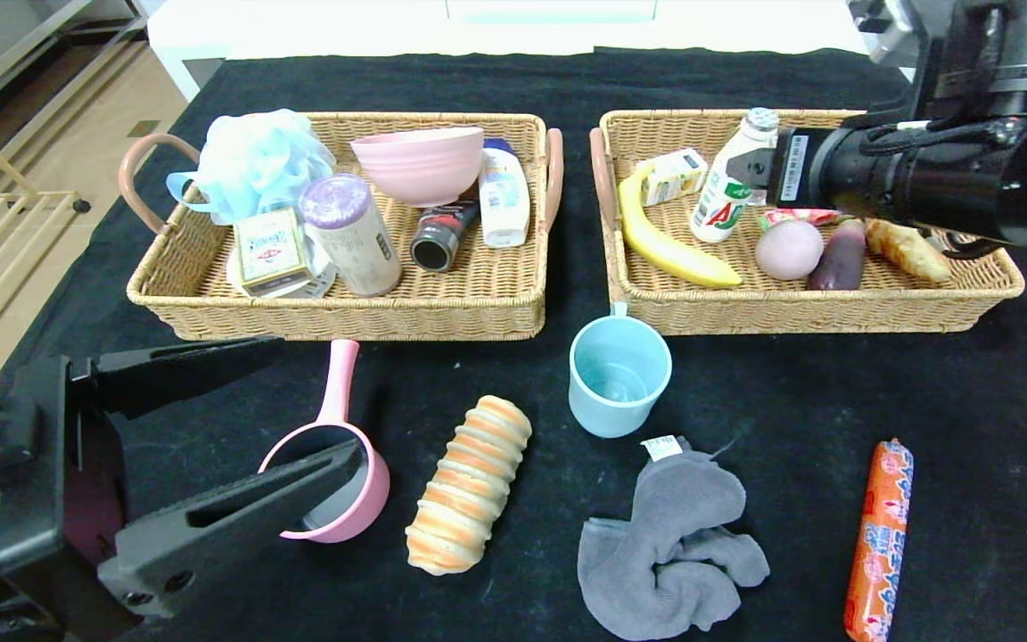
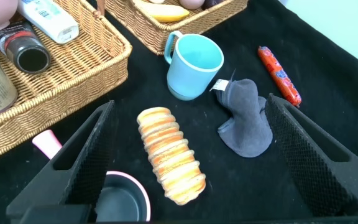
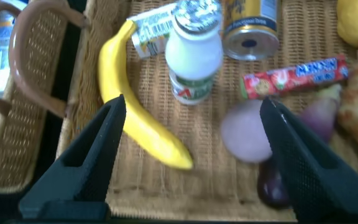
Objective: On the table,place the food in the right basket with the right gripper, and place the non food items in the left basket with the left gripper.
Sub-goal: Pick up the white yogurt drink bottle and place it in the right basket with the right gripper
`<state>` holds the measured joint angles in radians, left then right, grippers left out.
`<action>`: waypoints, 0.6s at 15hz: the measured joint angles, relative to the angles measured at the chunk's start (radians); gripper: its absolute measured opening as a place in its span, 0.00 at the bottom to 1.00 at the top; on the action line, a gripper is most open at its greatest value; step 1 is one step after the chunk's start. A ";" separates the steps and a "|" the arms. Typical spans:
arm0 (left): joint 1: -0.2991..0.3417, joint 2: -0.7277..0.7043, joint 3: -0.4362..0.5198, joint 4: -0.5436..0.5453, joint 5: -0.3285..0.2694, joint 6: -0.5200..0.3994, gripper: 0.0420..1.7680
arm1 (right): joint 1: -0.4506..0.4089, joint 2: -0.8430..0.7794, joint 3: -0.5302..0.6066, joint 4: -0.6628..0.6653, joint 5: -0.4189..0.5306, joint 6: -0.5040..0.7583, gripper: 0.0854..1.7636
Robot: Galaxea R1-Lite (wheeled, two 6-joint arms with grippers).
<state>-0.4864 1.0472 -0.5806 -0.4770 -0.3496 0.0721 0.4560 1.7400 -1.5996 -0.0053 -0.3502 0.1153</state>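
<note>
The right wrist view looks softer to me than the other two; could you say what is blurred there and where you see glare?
Right wrist view: soft throughout, the print on the milk bottle and red snack pack smeared. Head view: sharp, with glare washing out the white surface beyond the table. Left wrist view: the bread roll and blue cup are crisp, the near black jaws blurred.

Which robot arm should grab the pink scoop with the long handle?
Probably the left. The left gripper hangs open right over the pink scoop, which isn't food, so it's the left's job. The right gripper is away over the right basket.
</note>
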 joint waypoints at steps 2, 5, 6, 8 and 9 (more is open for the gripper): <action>0.000 0.001 0.000 0.000 0.000 0.000 0.97 | 0.002 -0.089 0.073 0.068 0.001 0.005 0.91; -0.001 0.002 -0.001 0.002 0.000 0.001 0.97 | 0.006 -0.211 0.149 0.256 -0.019 0.084 0.93; -0.001 0.004 -0.001 0.002 0.000 0.001 0.97 | 0.008 -0.241 0.158 0.335 -0.029 0.140 0.93; -0.002 0.008 0.001 0.003 0.000 0.000 0.97 | 0.008 -0.283 0.167 0.479 -0.037 0.267 0.94; -0.002 0.010 0.001 0.003 0.000 0.000 0.97 | 0.008 -0.299 0.171 0.515 -0.037 0.325 0.94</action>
<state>-0.4881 1.0568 -0.5791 -0.4743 -0.3496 0.0726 0.4640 1.4413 -1.4287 0.5098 -0.3877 0.4402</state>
